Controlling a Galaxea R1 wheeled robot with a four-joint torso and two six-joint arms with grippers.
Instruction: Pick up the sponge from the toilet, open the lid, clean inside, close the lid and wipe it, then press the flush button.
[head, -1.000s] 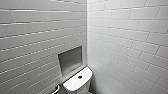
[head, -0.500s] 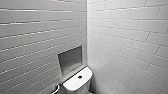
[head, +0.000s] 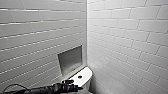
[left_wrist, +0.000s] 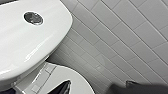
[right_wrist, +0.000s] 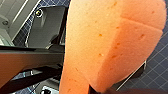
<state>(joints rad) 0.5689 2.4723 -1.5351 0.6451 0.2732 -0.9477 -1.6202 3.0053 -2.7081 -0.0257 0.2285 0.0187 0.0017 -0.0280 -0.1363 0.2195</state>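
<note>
The white toilet's cistern top (head: 86, 73) sits in the corner, with the dark round flush button (head: 80, 77) in its middle. My left gripper (head: 72, 85) hangs open just in front of the cistern, nothing between its fingers. In the left wrist view the flush button (left_wrist: 33, 18) lies on the cistern top (left_wrist: 30, 47). The closed lid (left_wrist: 77, 82) is below it, and the left gripper (left_wrist: 96, 88) hovers over the lid. The orange-red sponge (right_wrist: 110, 45) looms large in the right wrist view, with my right gripper (right_wrist: 98, 90) shut on it.
White-tiled walls meet in a corner right behind the toilet. A square niche (head: 70, 59) is set into the left wall above the cistern. Under the right arm there is dark, small-tiled floor (right_wrist: 156, 67) and parts of my own base.
</note>
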